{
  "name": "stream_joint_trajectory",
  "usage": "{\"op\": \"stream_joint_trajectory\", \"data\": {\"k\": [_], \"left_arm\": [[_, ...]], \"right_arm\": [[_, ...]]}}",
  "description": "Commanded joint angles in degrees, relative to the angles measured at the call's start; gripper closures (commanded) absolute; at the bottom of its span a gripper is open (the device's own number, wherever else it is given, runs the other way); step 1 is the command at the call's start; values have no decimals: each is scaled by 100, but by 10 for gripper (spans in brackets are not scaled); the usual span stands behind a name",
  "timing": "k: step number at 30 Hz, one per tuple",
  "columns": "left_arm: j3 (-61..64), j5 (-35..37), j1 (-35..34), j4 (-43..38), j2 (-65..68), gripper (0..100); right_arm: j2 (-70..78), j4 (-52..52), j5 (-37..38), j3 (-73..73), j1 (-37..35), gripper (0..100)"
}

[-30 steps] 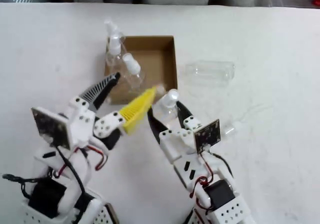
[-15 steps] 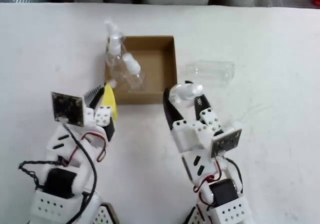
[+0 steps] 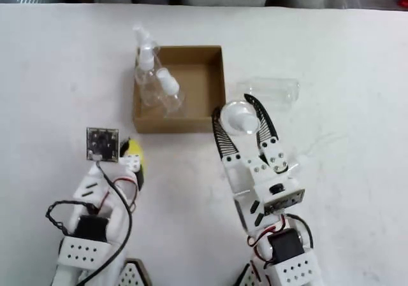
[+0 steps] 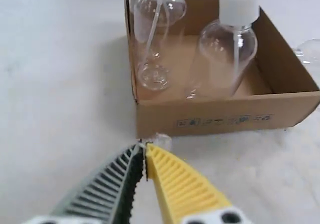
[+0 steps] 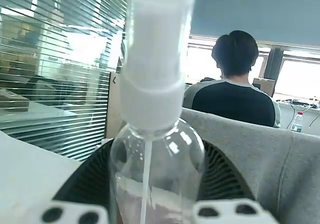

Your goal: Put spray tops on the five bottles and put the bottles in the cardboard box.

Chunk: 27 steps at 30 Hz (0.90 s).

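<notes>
Clamping a clear spray-topped bottle (image 5: pixel 156 159) upright, the right gripper (image 3: pixel 233 107) has its black fingers (image 5: pixel 82 181) spread just wide enough to hug the bottle's body. Just beside its left fingertip sits the cardboard box (image 3: pixel 210 63), with three capped bottles (image 4: pixel 155 39) inside. Another clear bottle (image 3: pixel 268 90) lies on its side on the table (image 3: pixel 344 57), just beyond the right fingertip. The left gripper (image 4: pixel 144 151), jaws pressed together and holding nothing, points at the box's near wall, a little short of it.

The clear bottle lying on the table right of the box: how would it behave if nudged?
The lying bottle looks round and rests on its side on the table, so it would probably roll. It appears empty, so likely light and easily knocked away. Its smooth clear wall may slip in a grip.
</notes>
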Motion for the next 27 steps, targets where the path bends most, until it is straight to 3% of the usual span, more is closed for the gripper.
{"op": "stream_joint_trajectory", "data": {"k": [1, 7, 27], "left_arm": [[-18, 18, -330, -255, -13, 977], [-18, 18, -462, -255, -13, 977], [-18, 18, -418, 18, 4, 977]], "right_arm": [[110, -145, 62, -519, 22, 984], [1543, -286, 53, -1380, 13, 984], [7996, -3899, 44, -3446, -4, 984]]}}
